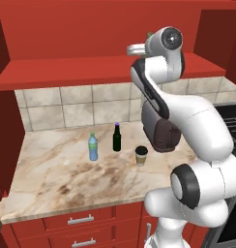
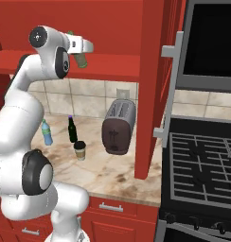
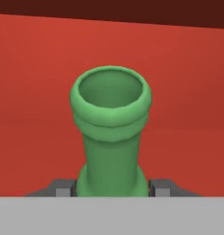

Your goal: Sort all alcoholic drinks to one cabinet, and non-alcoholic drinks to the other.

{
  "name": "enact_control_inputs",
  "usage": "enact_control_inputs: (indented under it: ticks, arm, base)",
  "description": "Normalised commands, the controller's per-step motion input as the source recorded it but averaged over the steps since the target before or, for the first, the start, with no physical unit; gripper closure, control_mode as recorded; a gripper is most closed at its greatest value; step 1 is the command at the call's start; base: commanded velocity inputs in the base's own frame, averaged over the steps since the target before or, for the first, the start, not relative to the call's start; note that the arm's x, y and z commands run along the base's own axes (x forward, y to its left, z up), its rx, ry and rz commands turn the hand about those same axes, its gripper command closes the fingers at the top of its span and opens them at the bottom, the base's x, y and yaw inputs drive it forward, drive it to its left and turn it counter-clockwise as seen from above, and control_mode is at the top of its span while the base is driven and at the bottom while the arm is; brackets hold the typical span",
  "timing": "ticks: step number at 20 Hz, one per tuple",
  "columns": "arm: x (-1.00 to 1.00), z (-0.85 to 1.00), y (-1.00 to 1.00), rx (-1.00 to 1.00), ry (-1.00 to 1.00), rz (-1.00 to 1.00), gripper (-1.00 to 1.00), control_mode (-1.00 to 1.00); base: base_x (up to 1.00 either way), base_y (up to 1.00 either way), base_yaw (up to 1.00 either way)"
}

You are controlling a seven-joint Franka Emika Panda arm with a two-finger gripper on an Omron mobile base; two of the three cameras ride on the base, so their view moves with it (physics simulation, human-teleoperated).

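Green bottle (image 3: 111, 137) sits clamped in gripper (image 3: 111, 187), neck pointing up. Well below gripper on counter (image 1: 52, 169): blue bottle (image 1: 93, 147), near-black bottle (image 1: 117, 138), paper cup (image 1: 141, 155).

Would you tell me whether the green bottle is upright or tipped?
Tipped: the green bottle hangs slanted in the pincer at the red upper cabinet.

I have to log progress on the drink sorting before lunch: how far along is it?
Nothing looks stored yet. In hand: the gripper is shut on the green bottle, raised at the red upper cabinet. Left on the counter: the near-black bottle, the blue plastic bottle and the paper cup.
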Motion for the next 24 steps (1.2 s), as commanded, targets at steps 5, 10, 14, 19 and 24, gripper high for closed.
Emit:
enact_control_inputs:
  ticks: [5, 10, 14, 19, 24]
  arm:
    - [0.53, -0.31, -0.02, 0.0, 0.01, 0.0, 1.0, -1.0]
    - [0.53, -0.31, -0.05, 0.0, 0.01, 0.0, 1.0, -1.0]
    - [0.59, -0.18, -0.07, 0.0, 0.02, 0.0, 1.0, -1.0]
    - [0.27, -0.15, -0.11, 0.0, 0.0, 0.0, -1.0, -1.0]
    - [0.22, -0.13, -0.09, 0.01, 0.03, 0.0, -1.0, -1.0]
  base:
    - [0.0, 0.0, 0.0]
    - [0.0, 0.0, 0.0]
    - [0.0, 0.0, 0.0]
    - [0.0, 0.0, 0.0]
    - [0.0, 0.0, 0.0]
